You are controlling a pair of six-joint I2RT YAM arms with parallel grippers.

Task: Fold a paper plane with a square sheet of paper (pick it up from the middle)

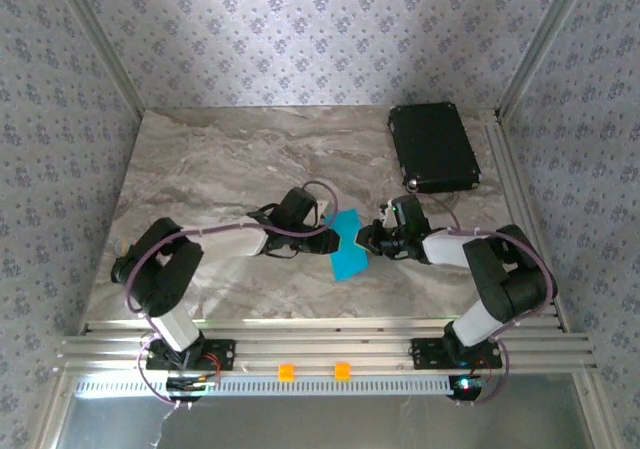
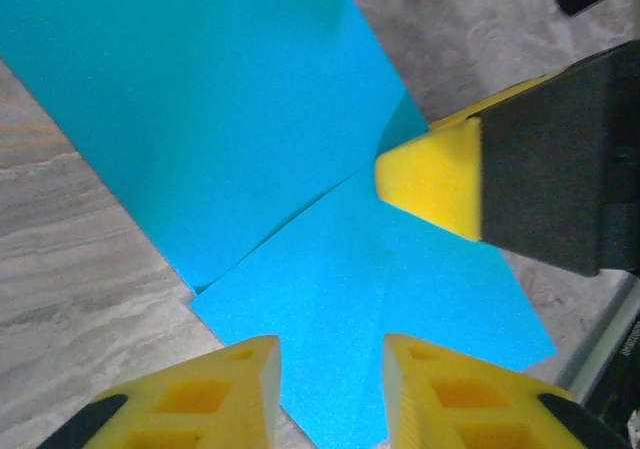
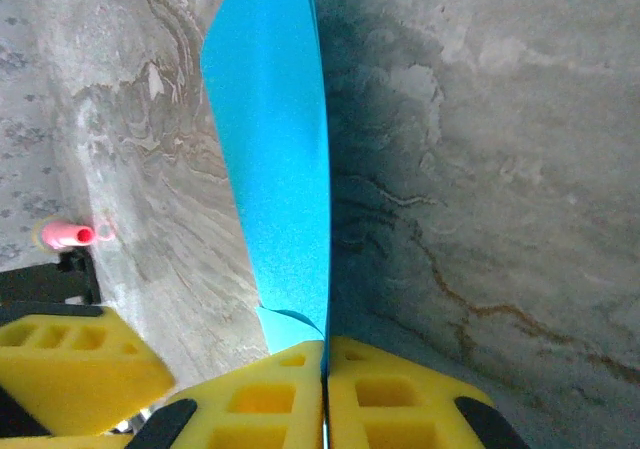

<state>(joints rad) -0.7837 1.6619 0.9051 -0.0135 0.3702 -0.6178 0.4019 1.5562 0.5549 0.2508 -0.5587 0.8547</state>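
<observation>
Overhead, we see the sheet of paper lying about mid-table on the marbled table, somewhat toward the near edge, with the two arms meeting over it. The left gripper reaches in from the left to the sheet's far left edge, and the right gripper comes in from the right to its right edge. From this height we cannot tell how either pair of jaws stands. A black case lies well apart from them, in the far right corner.

Next, from the left wrist, the sheet shows as folded, one large flap overlapping another along a diagonal edge. The left gripper has its two yellow fingers apart, with bare blue paper showing in the gap between them. We cannot tell whether they touch the sheet. One yellow fingertip of the right gripper meets the paper at its right side, where the flap lifts.

Last, from the right wrist, the right gripper has its fingers pressed together, clamped on the edge of the sheet. The paper stands up edge-on from that pinch, above the table. A yellow finger of the left gripper sits just beside it at the lower left.
</observation>
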